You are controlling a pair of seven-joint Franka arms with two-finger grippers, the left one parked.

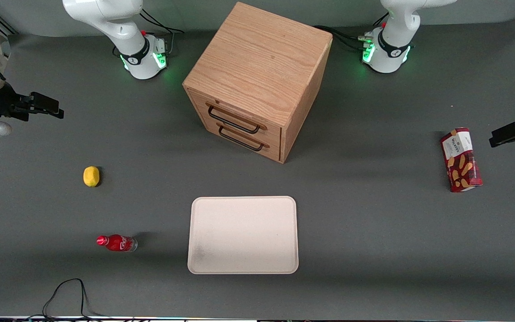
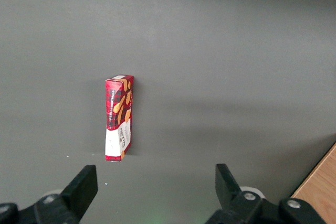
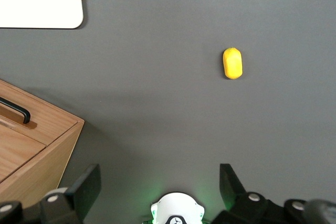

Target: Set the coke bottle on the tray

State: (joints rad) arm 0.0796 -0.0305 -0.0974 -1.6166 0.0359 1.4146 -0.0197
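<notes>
The right arm's gripper [image 1: 54,109] hangs high at the working arm's end of the table, its fingers [image 3: 86,184] spread wide with nothing between them, well apart from everything on the grey surface. A lemon [image 1: 91,176] lies on the table nearer the front camera than the gripper. Nearer that camera again rests the coke bottle [image 1: 116,243], on its side, its long axis running along the table's length and its clear base toward the tray [image 1: 242,268]. The tray sits bare beside it, in front of the wooden drawer cabinet [image 1: 257,80]. The reach would likely run down and toward the front camera, fingers closing across the bottle's width.
</notes>
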